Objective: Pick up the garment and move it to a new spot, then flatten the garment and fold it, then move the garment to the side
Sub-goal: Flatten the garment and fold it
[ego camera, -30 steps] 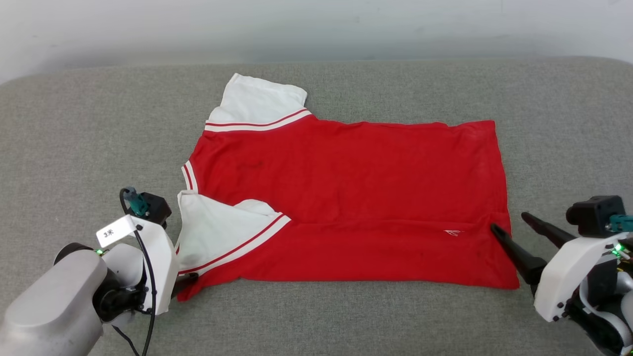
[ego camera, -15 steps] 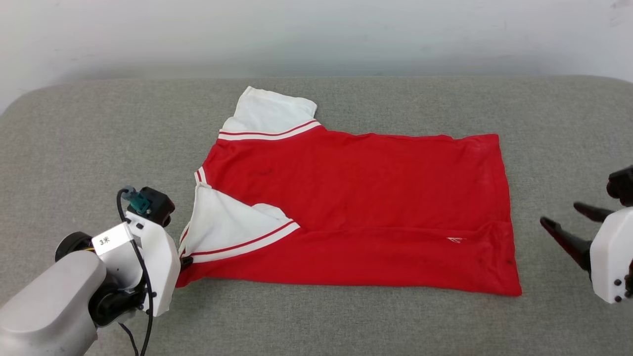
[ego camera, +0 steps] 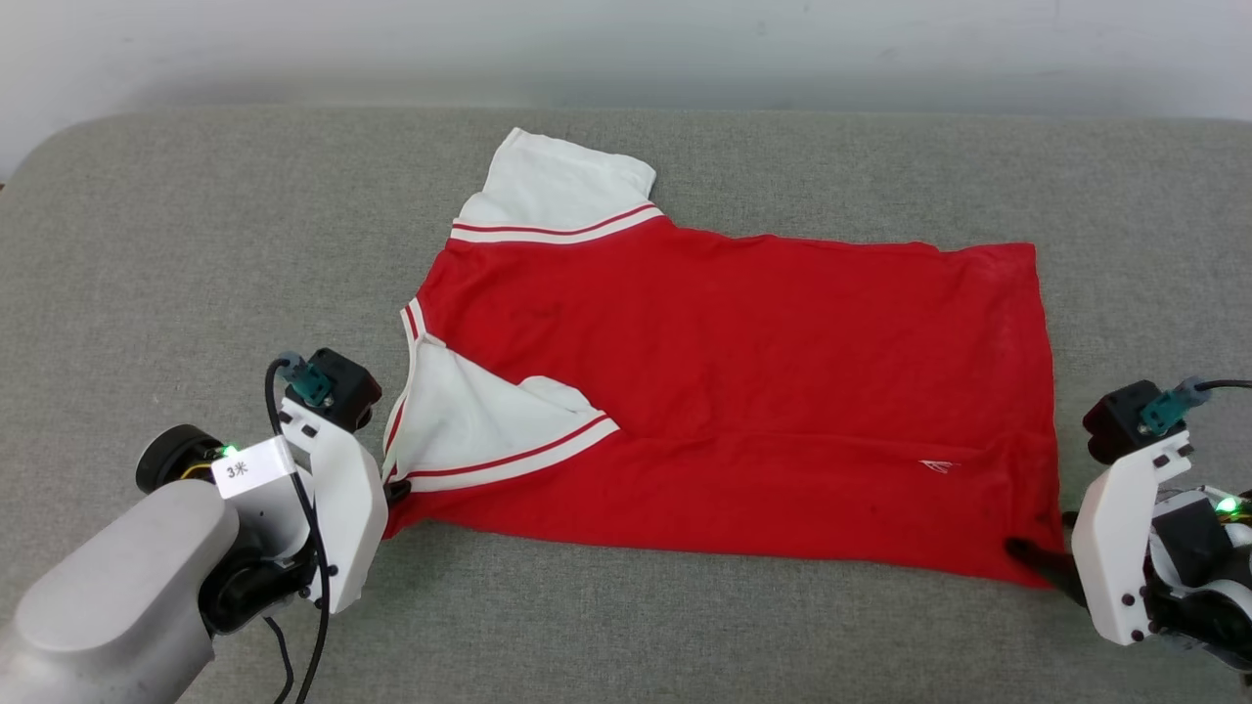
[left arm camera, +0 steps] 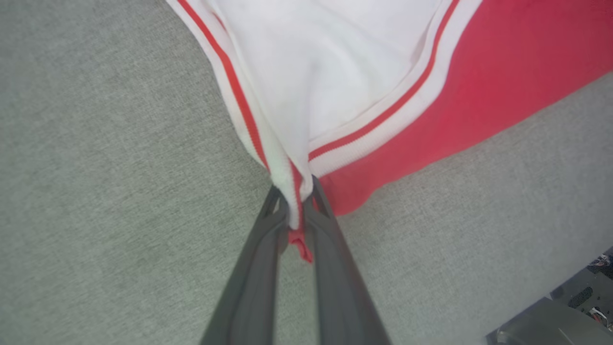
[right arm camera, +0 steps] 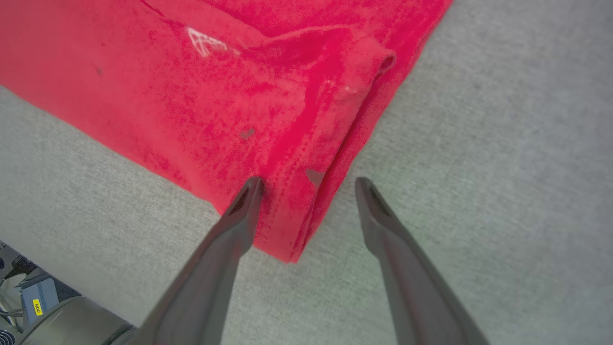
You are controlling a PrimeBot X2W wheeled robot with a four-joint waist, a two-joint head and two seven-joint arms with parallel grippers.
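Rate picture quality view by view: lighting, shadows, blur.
Head view: soft even light, faint shadows under the garment, wall at top hazy. Left wrist view: white sleeve nearly washed out, left end effector soft near the lens. Right wrist view: the red oversaturated and mottled, right end effector blurring toward the bottom edge.

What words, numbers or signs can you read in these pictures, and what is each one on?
"3米": white tag on the left arm.
"800", blurred, unsure: yellow sticker on a grey box.
White mark near the hem of the garment: an emblem, no legible letters.
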